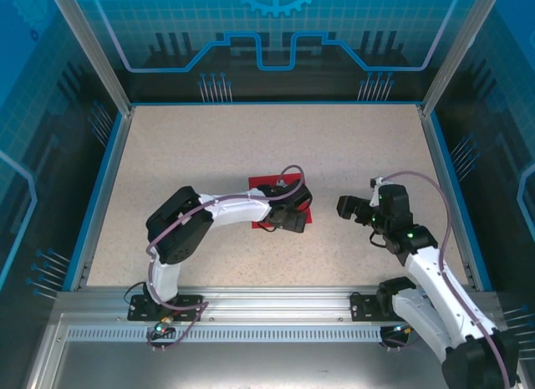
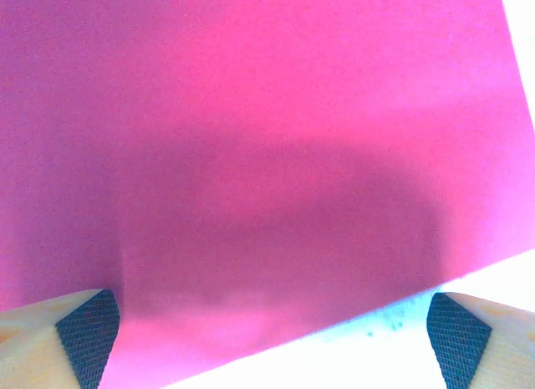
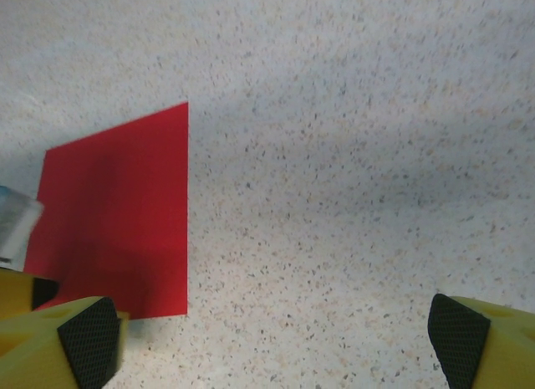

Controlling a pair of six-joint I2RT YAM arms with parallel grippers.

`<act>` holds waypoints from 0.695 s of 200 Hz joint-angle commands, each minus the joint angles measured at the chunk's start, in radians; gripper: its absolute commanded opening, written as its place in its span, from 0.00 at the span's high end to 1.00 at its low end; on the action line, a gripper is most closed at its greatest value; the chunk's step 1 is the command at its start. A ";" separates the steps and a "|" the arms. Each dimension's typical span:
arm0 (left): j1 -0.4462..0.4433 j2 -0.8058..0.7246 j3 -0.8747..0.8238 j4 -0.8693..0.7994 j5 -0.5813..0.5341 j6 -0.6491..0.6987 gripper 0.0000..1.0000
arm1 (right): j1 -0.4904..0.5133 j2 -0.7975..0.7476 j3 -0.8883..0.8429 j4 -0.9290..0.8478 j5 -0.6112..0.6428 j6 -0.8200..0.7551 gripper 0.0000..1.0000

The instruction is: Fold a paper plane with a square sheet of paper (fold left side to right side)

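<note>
The left pincer (image 2: 267, 339) hangs wide open and empty, low over the square sheet of paper (image 2: 267, 113) lying flat on the table (image 1: 209, 138), probably poised to catch its edge. The right pincer (image 3: 272, 335), equally spread and empty, hovers just beside.

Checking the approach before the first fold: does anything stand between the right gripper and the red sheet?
Nothing visible does. Bare table is all that lies between the open right gripper and the nearest edge of the square sheet of paper. The left gripper, also open, hangs over the sheet itself, not in the gap.
</note>
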 commanded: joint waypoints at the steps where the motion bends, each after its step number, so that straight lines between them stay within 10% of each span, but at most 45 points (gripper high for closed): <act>1: 0.010 -0.128 -0.037 0.052 0.051 -0.011 0.01 | 0.046 0.098 0.072 0.007 -0.018 -0.007 0.01; 74: 0.235 -0.289 -0.340 0.380 0.347 -0.157 0.22 | 0.249 0.691 0.425 0.083 0.089 -0.100 0.01; 139: 0.256 -0.213 -0.366 0.373 0.304 -0.163 0.31 | 0.278 1.056 0.718 0.038 0.071 -0.089 0.01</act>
